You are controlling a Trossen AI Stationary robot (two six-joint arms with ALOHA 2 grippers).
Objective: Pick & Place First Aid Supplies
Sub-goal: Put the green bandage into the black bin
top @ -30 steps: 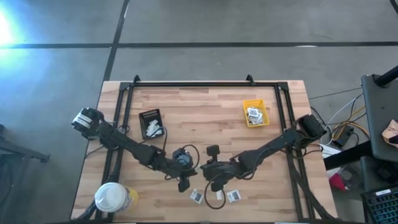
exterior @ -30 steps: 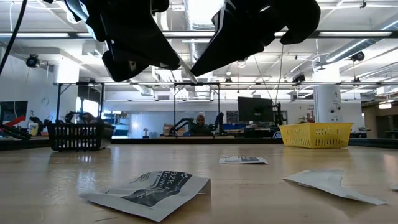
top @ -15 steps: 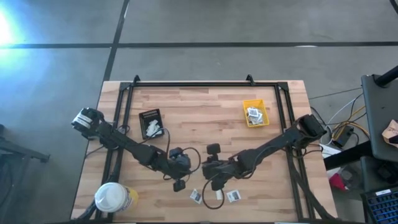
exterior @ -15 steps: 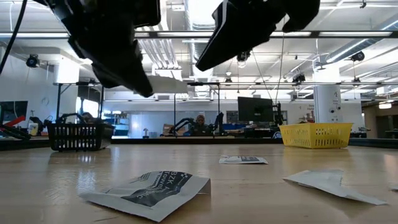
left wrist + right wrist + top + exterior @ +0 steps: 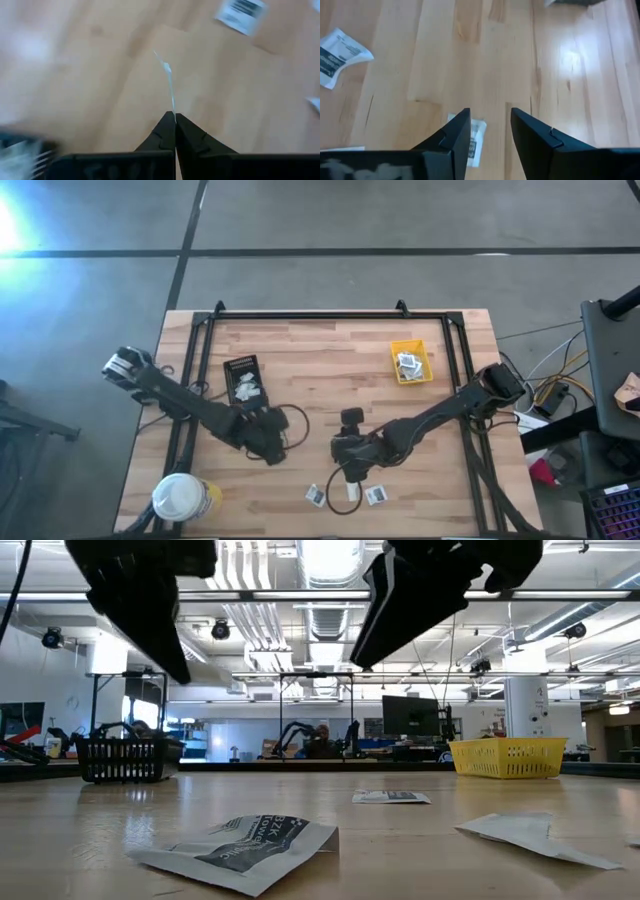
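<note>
Left claw [image 5: 174,116] pinched on thin packet [image 5: 168,85]; right claw [image 5: 490,120] spread.

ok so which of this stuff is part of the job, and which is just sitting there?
Job:
- packet pinched edge-on in the shut left claw
- packets on the table near the open right claw
- packets in the yellow bin
- packets on the black tray

Lying about:
- white-lidded tub at the table's front left corner
</note>
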